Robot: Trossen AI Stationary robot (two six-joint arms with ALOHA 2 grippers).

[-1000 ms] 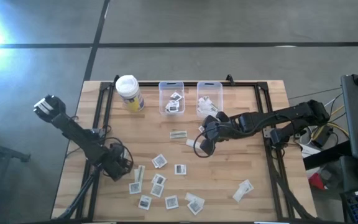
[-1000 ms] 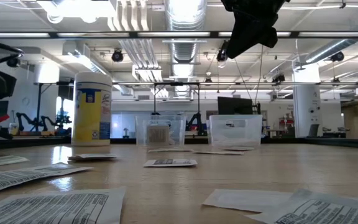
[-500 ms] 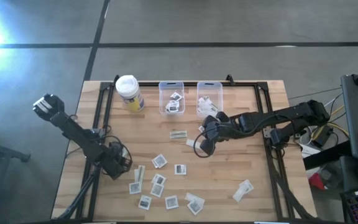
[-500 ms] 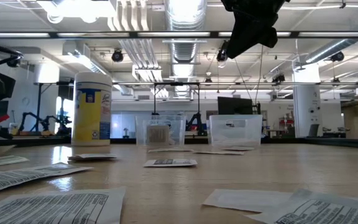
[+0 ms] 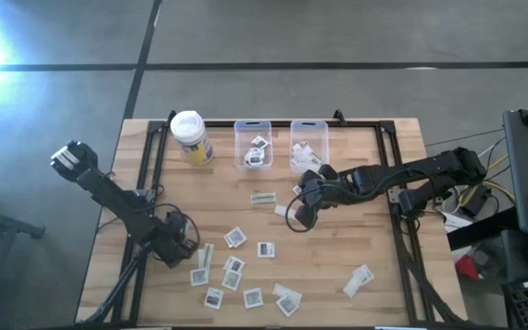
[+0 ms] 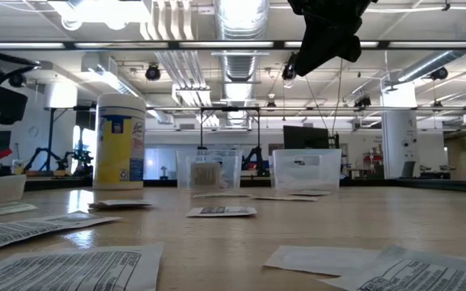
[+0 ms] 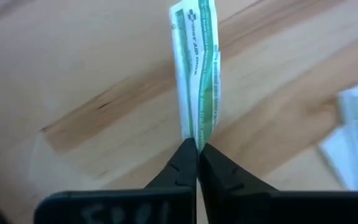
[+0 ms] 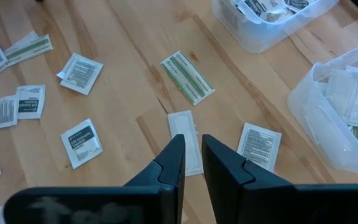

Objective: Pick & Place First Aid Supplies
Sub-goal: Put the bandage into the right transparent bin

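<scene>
- Left wrist view: left hand (image 7: 196, 149) clenched on the end of a green-striped strip (image 7: 199, 74) held off the table (image 7: 73, 62).
- Right hand (image 8: 192, 146) slightly parted, empty, above a white strip (image 8: 188, 134).

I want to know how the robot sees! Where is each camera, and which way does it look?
High view: above, looking straight down at the table, both arms.
Low view: at tabletop height, looking across packets to the yellow container; one arm overhead.
Left wrist view: past the left pincer, shut on a green-striped strip.
Right wrist view: past the right pincer, down at packets and two clear bins.
Shared: high and low views both show the container and bins.
</scene>
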